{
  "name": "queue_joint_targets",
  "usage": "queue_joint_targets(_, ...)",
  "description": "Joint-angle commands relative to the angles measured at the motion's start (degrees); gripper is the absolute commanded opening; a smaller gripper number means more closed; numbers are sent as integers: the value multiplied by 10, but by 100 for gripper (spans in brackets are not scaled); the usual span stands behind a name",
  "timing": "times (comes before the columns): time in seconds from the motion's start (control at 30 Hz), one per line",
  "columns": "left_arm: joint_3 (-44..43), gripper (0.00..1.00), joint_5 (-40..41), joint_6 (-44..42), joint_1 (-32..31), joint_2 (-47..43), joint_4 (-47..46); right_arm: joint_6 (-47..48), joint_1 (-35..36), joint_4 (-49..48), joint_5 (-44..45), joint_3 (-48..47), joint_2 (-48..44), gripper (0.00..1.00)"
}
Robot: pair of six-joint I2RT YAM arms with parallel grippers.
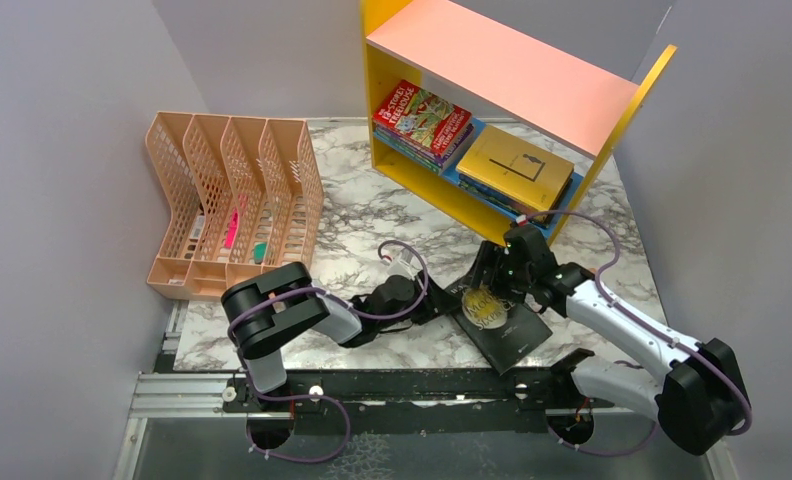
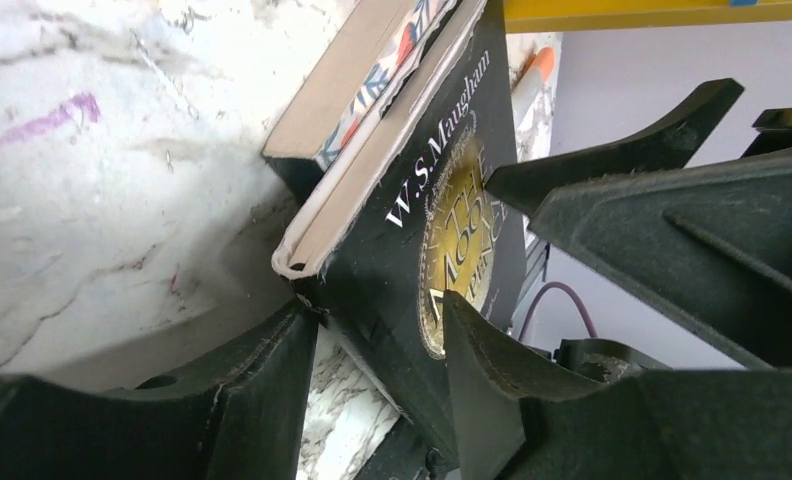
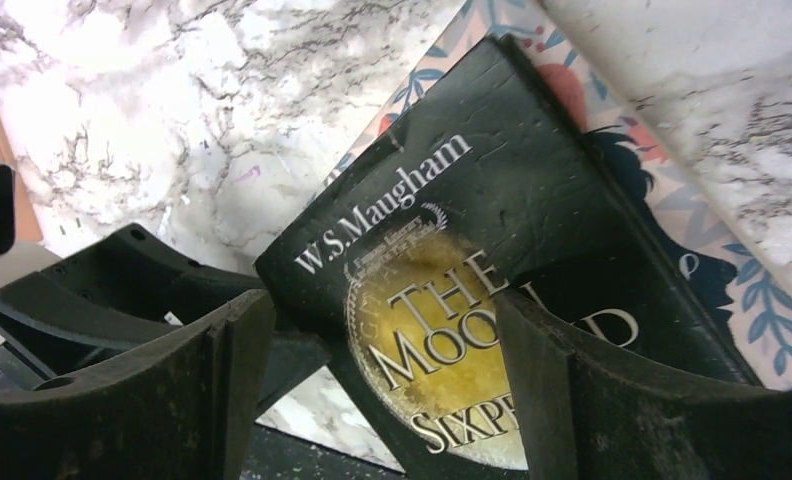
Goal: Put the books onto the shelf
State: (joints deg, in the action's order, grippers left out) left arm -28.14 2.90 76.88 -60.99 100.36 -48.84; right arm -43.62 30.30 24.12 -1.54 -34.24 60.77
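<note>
marble desk (image 1: 372,210): looks like pickup of black maugham paperback (image 1: 512,335) off floral book (image 3: 742,300); left jaws half-closed astride its edge, grip unclear, right jaws wide; next needs clamp, lift to shelf (image 1: 502,65).

Marble table (image 1: 372,200): we note a peach rack (image 1: 237,200) far left, the yellow-sided shelf (image 1: 502,65) at the back, and a floral book (image 3: 762,310) near the front with a black book (image 1: 502,320) atop.

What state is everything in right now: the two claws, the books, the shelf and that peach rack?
Left gripper: fingers either side of the black book's edge, grip unclear.
Right gripper: open above that book.
Black book: lying on the floral book.
Floral book: flat on the table.
Shelf: upright, two stacks of books on its lower board.
Rack: upright, few small things inside.
</note>
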Motion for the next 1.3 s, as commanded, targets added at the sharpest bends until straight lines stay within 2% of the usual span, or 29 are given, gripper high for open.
queue_joint_targets(0.0, -11, 49, 20, -30, -2, -18, -48, -8, 0, 1, -48, 10, 7, 86)
queue_joint_targets(0.1, -11, 51, 17, -19, -2, -9, -51, 12, 0, 16, 18, -3, 6, 85)
queue_joint_targets(0.17, 5, 57, 32, 4, -2, -6, -51, 27, 1, 34, 90, -18, 8, 86)
queue_joint_targets(0.27, 25, 66, 49, 27, -2, 0, -51, 50, 0, 43, 150, -30, 12, 89)
queue_joint_targets(0.4, 18, 70, 34, 37, -2, 21, -51, 49, 0, 39, 192, -24, 29, 93)
queue_joint_targets(0.53, 4, 69, 15, 38, -2, 41, -56, 43, 0, 33, 175, -14, 48, 93)
queue_joint_targets(0.8, 1, 52, 4, 31, -2, 43, -94, 36, 1, 26, 76, 8, 39, 91)
queue_joint_targets(1.07, 15, 29, -27, 25, 11, 26, -202, 19, 0, 16, -45, 11, 7, 84)
queue_joint_targets(1.17, 16, 21, -28, 6, 16, 4, -214, 14, 0, -1, -91, 14, 2, 83)
queue_joint_targets(1.27, 18, 5, -29, -20, 24, -28, -207, 14, 0, -13, -118, 13, 2, 82)
